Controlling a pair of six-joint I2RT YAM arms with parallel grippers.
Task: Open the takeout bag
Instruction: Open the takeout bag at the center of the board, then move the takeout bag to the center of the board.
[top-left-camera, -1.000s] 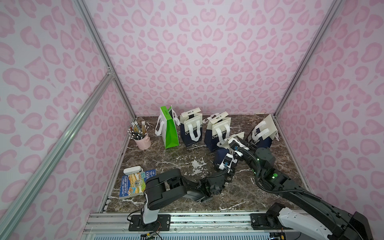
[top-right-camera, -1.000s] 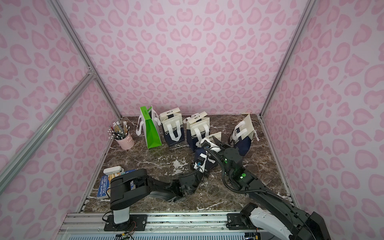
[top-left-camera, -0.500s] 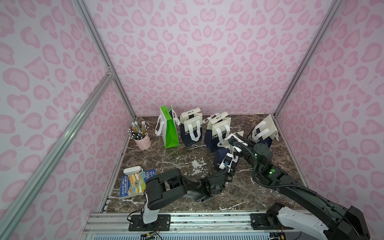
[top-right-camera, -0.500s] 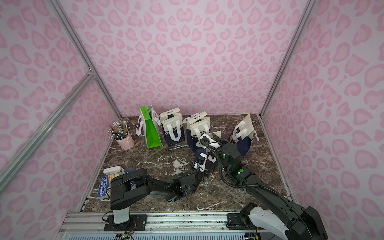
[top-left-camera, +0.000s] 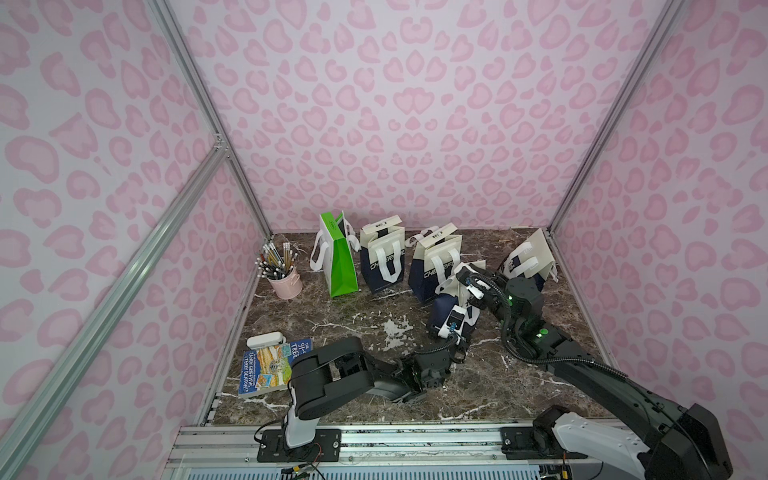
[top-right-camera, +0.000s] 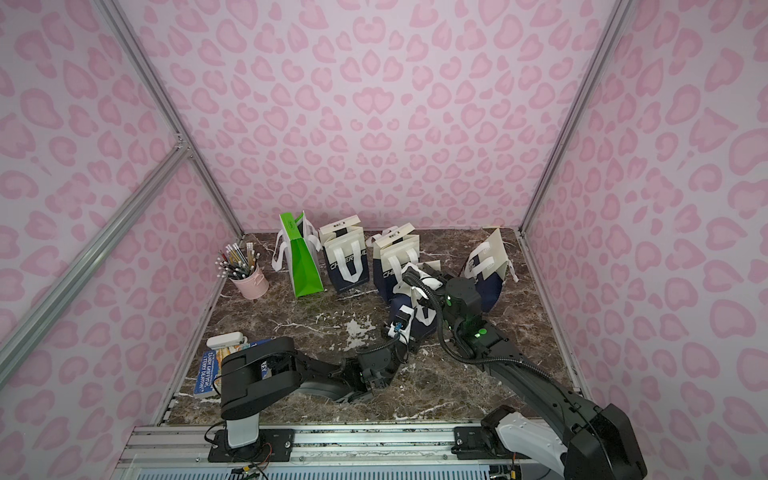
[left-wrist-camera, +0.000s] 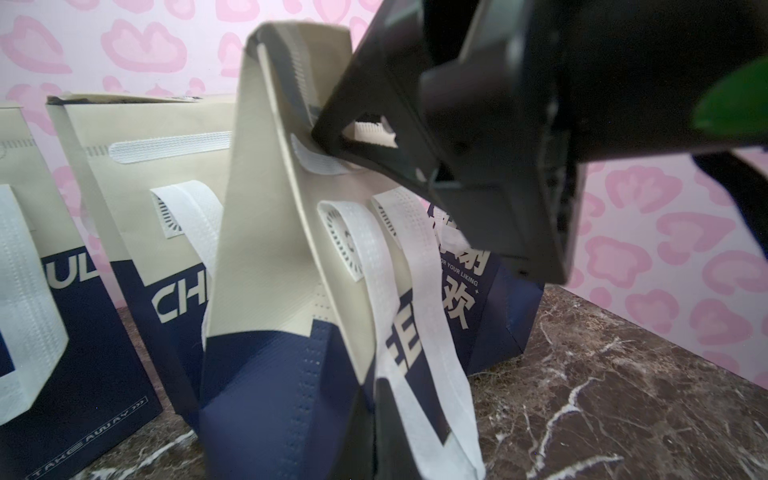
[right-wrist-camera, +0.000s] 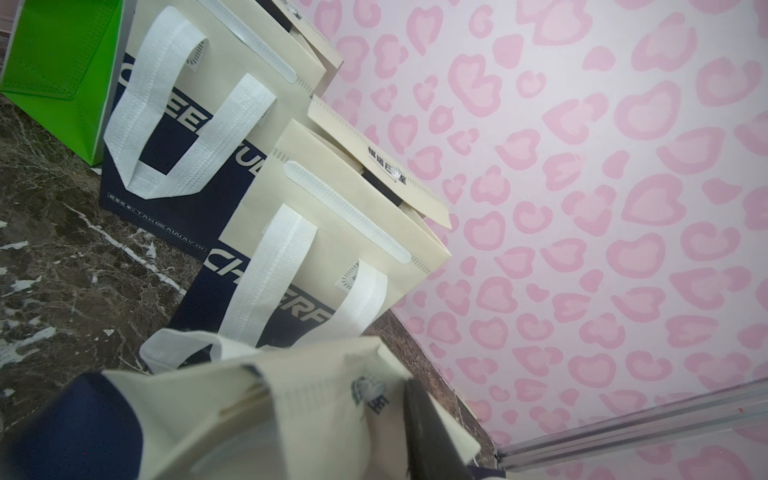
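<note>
left arm low and stretched forward, left gripper (top-left-camera: 456, 332) clamped shut, right arm arched over, right gripper (top-left-camera: 464, 275) nearly level

Pink leopard-print walls (top-left-camera: 415, 104), aluminium corner posts (top-left-camera: 194, 83), dark veined marble floor (top-left-camera: 332, 324).

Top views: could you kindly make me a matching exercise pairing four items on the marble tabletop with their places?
Things
1. pink metal cup of pencils
2. bright green fabric bag
3. illustrated paperback book
4. navy-and-cream fabric takeout bag under work

Places
A. left end of the back row of bags
B. in front of that row, right of centre
C. near left corner
D. far left corner

Pairs: 1-D, 2-A, 3-C, 4-B
</note>
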